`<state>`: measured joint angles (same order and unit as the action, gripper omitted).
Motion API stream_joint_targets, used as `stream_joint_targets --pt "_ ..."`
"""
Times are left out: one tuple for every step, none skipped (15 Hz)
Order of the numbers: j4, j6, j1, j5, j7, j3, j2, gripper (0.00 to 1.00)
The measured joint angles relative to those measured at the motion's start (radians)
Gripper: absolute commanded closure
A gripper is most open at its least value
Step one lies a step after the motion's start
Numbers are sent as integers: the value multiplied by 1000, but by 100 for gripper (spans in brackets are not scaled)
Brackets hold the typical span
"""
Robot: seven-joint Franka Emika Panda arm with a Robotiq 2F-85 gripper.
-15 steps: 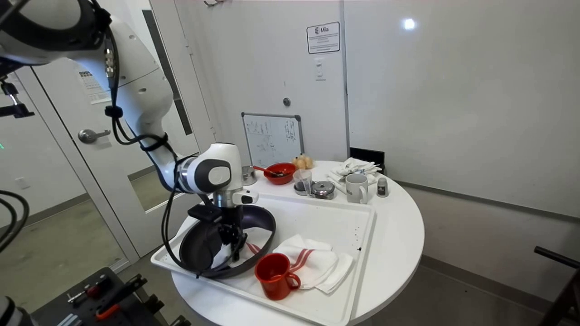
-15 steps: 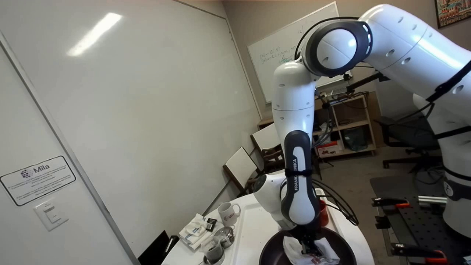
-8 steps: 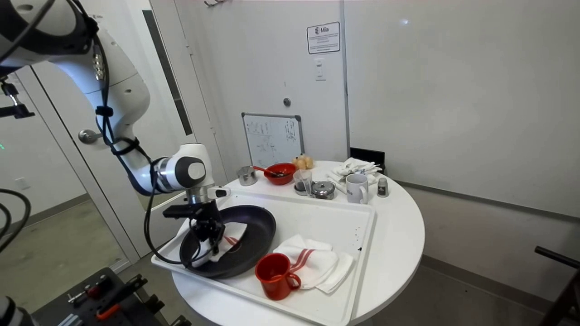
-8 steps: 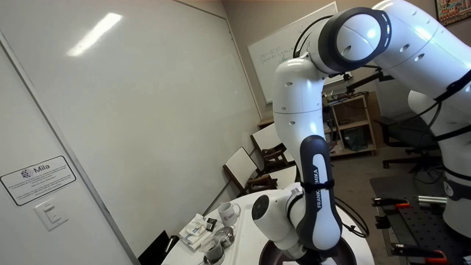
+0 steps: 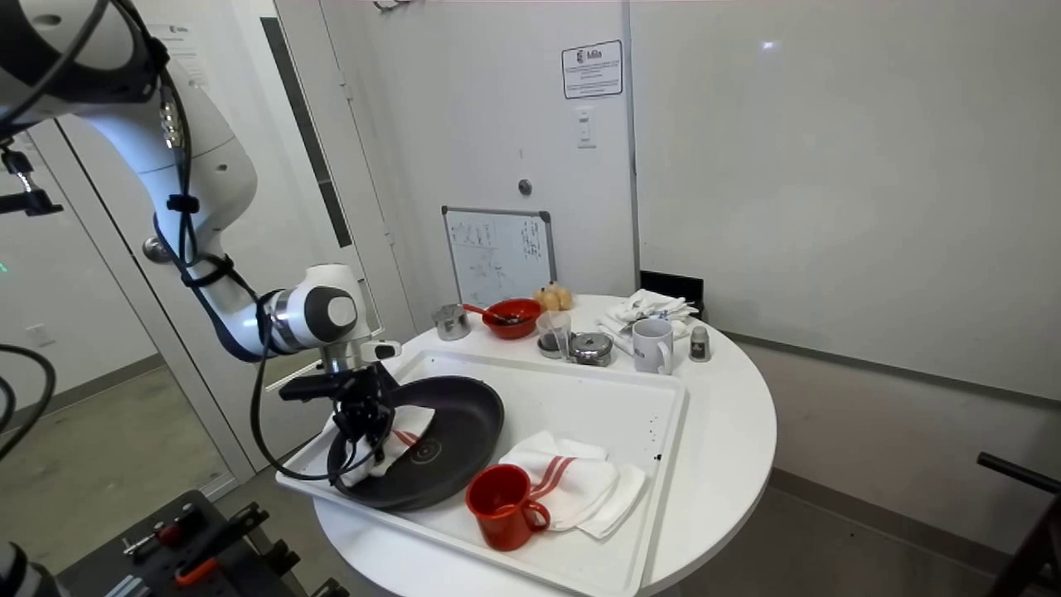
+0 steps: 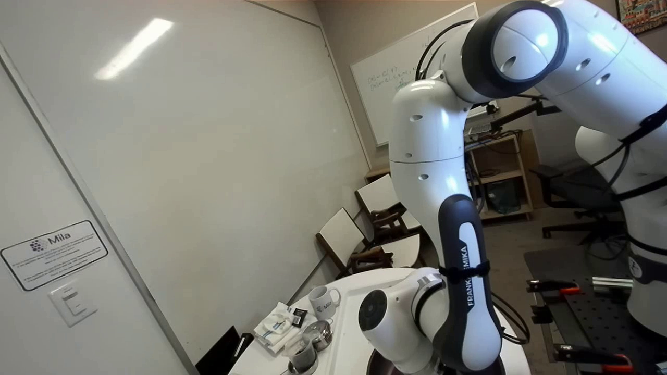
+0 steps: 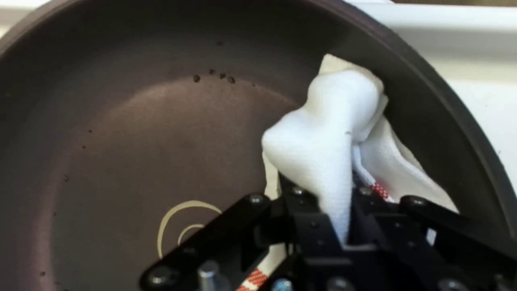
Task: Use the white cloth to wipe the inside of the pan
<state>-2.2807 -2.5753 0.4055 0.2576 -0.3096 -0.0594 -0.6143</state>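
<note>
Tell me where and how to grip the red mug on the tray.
Probably best: take the red mug from above by its near wall, as seen in an exterior view, one jaw inside, one outside. It stands upright, mouth open; its handle points right there, and the frying pan and red-striped towel appear close behind. The gripper must first release the white cloth.

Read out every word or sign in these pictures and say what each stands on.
"Mila": wall sign, in both exterior views; its smaller print is unreadable.
"Mila": white mug.
"FRANK… MIKA": robot arm's lower link; a strap hides the middle.
Too small or blurred: writing on the small whiteboard, wall whiteboard, door notice, black packet, any on the corner picture.
</note>
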Motion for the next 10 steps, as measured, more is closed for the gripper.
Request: stream_joint_targets --pt "-2 0 -1 0 0 0 0 91" --pt "-5 -1 -4 0 -2 -1 1 91" --pt "-13 -3 -7 0 -5 -2 4 91" --pt "-23 -8 -10 0 -10 -5 8 91" --pt "-37 -14 -12 0 -18 -9 13 91" --pt "-53 -20 -13 0 -28 -15 18 91" --pt "-71 -29 -13 0 -40 -21 24 91" --pt "-92 -41 -13 0 -56 -29 32 91" --pt "-114 -56 -12 0 -73 -39 39 91" --pt "-135 -73 -10 1 -92 -50 46 91"
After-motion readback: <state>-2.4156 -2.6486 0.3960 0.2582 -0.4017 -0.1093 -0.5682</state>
